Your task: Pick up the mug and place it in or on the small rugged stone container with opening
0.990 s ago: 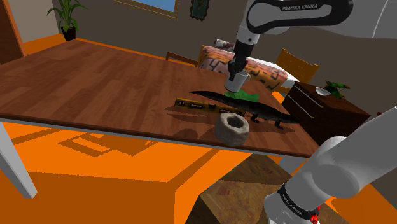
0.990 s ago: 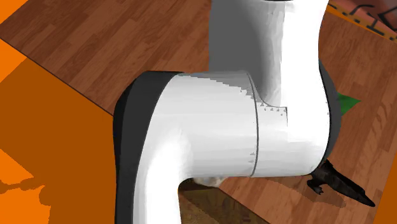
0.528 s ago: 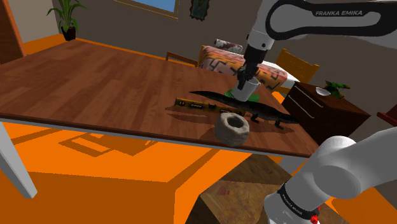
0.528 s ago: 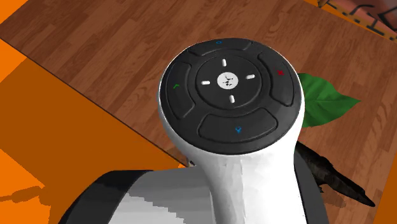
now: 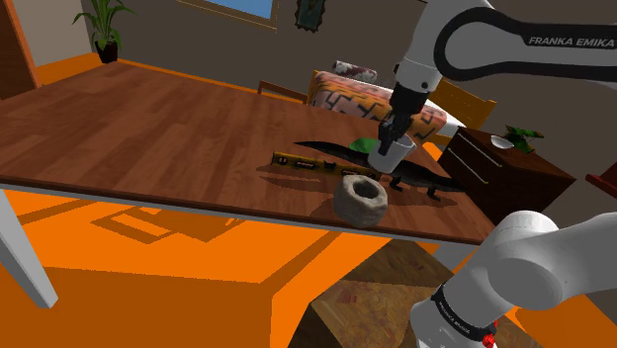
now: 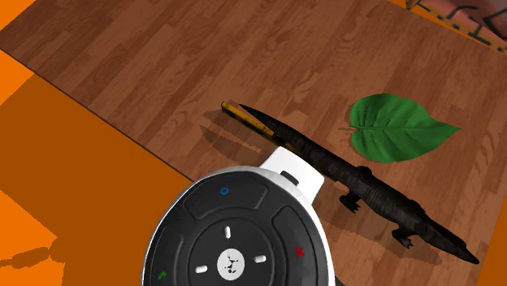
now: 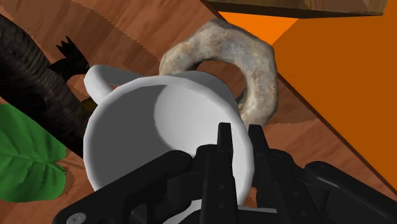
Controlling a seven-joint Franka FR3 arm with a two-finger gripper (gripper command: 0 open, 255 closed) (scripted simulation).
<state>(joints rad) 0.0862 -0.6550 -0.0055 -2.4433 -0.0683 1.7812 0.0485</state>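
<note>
**Mug carried nearer the stone container**

Your tool (image 5: 393,134) is clamped on the rim of the white mug (image 5: 393,152), with one finger inside the wall and one outside. Over the last second the mug has travelled off the green leaf (image 6: 398,130), across the toy crocodile (image 6: 357,180), and sunk a little. It now hangs just beside the rough stone container (image 5: 358,198), which sits by the desk (image 5: 148,129) edge nearest the stand. By my reading it isn't over the opening yet, so you need a little more travel toward that edge before lowering.
</note>
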